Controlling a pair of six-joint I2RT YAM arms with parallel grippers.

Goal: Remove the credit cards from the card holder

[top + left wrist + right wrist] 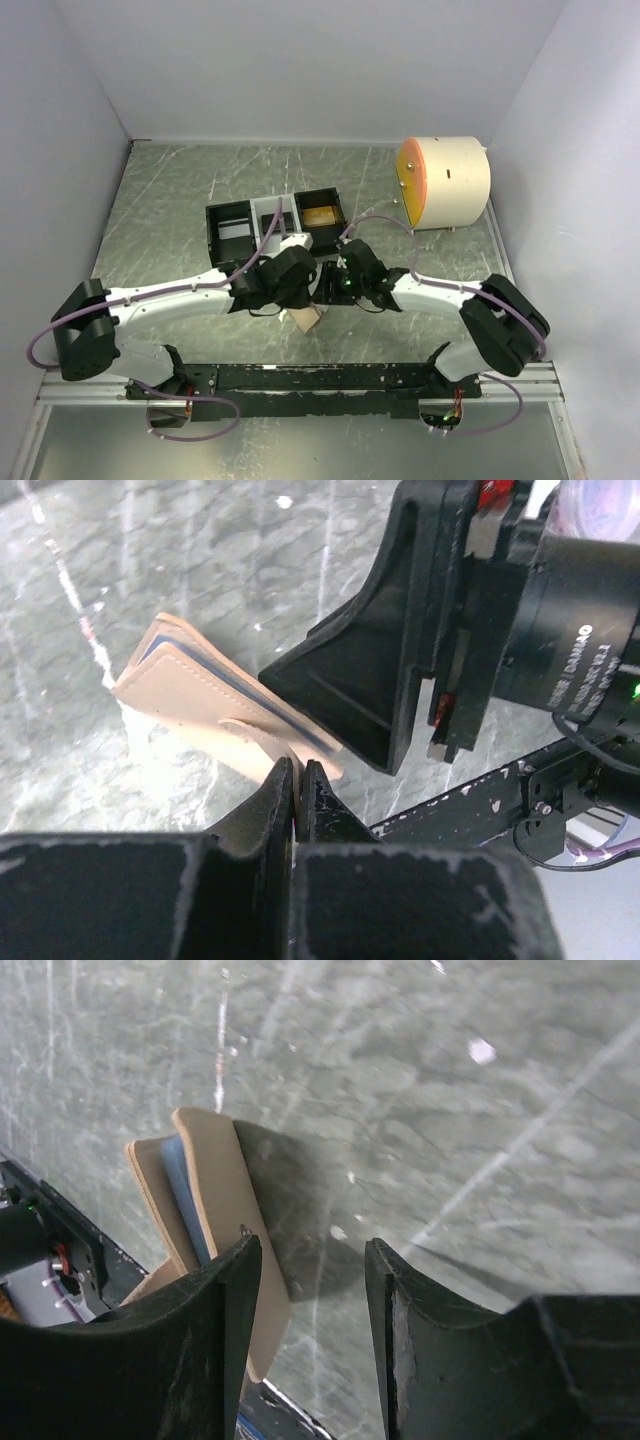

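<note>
The card holder (195,702) is a tan wallet with a pale blue inner edge, hanging tilted just above the table. My left gripper (298,768) is shut on a tan flap at its near edge. In the top view the card holder (307,319) hangs below my left gripper (297,298). My right gripper (312,1250) is open with part of the card holder's tan edge between its fingers. Its left finger lies alongside the card holder (215,1195). In the top view my right gripper (331,283) is just right of the left one. A gold credit card (322,216) lies in the tray's right compartment. No card shows clearly in the holder.
A three-compartment black-and-white tray (272,214) stands behind the grippers at the table's middle. A white drum with an orange face (445,181) sits at the back right. White walls enclose the grey marbled table (180,200). A black rail (340,378) runs along the near edge.
</note>
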